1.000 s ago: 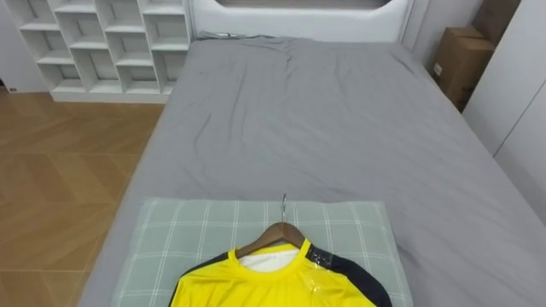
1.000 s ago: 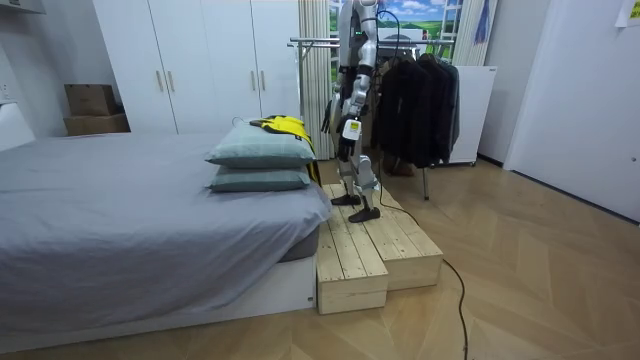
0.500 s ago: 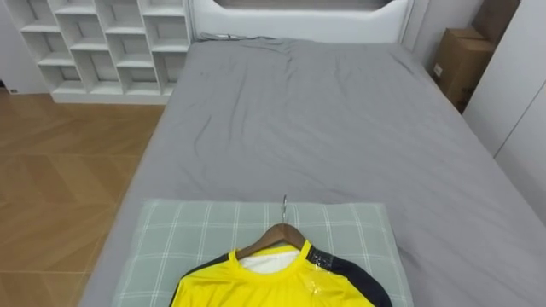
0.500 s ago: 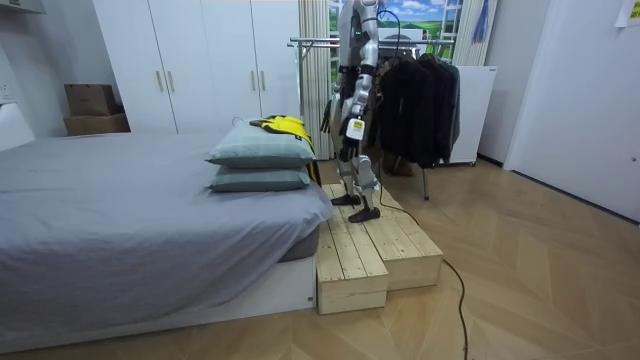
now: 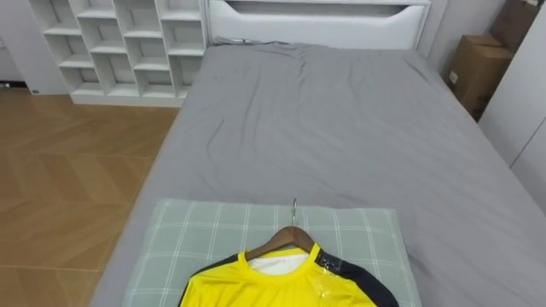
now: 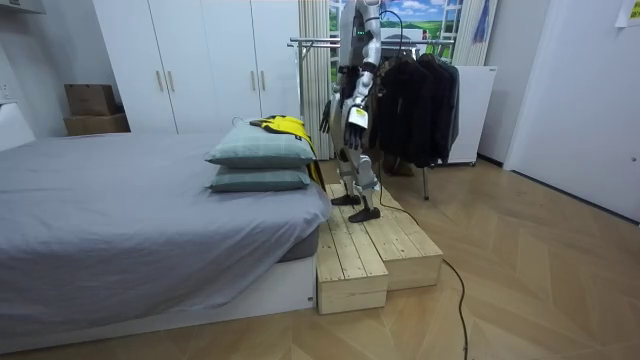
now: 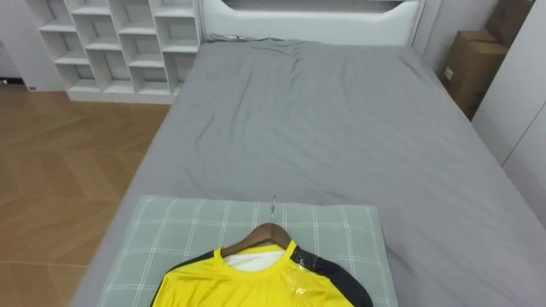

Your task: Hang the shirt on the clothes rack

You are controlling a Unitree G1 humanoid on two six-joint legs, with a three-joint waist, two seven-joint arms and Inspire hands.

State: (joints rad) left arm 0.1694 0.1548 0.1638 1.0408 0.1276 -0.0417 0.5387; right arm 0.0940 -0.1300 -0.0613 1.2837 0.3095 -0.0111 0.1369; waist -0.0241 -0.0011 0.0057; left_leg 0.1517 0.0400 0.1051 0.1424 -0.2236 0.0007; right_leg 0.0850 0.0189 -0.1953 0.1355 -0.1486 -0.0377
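Observation:
A yellow shirt with dark sleeves lies on a wooden hanger, its metal hook pointing up the bed. It rests on a green checked pillow just below me. In the room view the shirt tops two stacked pillows at the bed's end. I stand on a wooden platform beside them, facing the bed. My left hand and right hand hang at hip height near the pillows. Behind me a clothes rail carries dark garments.
The grey bed stretches away to a white headboard. White cube shelves stand at the far left over wooden floor, and a cardboard box sits at the far right. White wardrobes line the wall.
The eye view has shifted a little, so the camera moved. In the room view my left arm has risen slightly. The shirt and hanger lie as before.

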